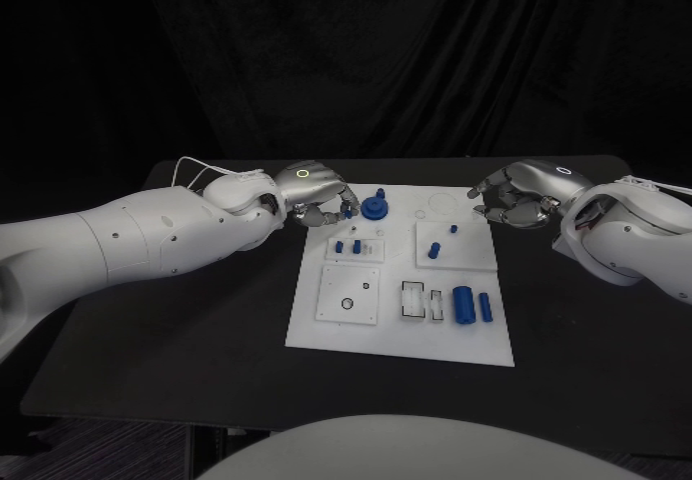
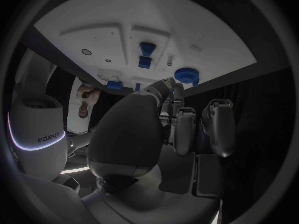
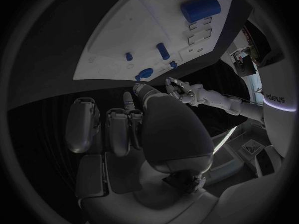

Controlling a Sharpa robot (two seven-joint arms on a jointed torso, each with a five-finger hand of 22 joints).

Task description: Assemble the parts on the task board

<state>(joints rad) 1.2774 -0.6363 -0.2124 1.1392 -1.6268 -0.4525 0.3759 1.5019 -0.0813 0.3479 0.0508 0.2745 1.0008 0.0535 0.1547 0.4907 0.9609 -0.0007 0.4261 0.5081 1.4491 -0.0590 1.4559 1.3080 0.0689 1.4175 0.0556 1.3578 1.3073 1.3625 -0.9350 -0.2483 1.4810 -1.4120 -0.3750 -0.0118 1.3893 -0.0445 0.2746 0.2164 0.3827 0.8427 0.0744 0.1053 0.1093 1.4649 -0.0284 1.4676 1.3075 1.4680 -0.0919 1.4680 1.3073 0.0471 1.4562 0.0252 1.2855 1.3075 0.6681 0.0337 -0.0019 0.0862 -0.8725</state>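
Left hand [image 1: 315,192] hovers at the far left corner of the task board [image 1: 332,335], fingers curled in, and a small blue piece shows at their tips; most likely the hand is holding it. In the left wrist view that same hand [image 2: 168,129] has its fingers drawn close together, tips pointing toward the board's edge near the round blue gear-like part [image 2: 186,75]. In the head view that round blue part [image 1: 375,207] stands at the board's far edge, just beside the left hand's fingertips.

Over on the other side, the right hand [image 1: 522,195] hangs at the far right corner of the board, fingers bent and loosely apart, nothing visibly held. From its own wrist camera the right hand [image 3: 134,122] shows fingers lined up side by side, well apart from the board.

The board lies in the middle of the black worktop [image 1: 188,350]. Toward its near right part lies a large blue cylinder [image 1: 463,304], with a slimmer blue peg [image 1: 485,307] just beside it, closer to the right edge. Two small blue pieces [image 1: 346,244] stand on a raised square left of centre, and two more small blue pegs [image 1: 443,240] on the square to the right.
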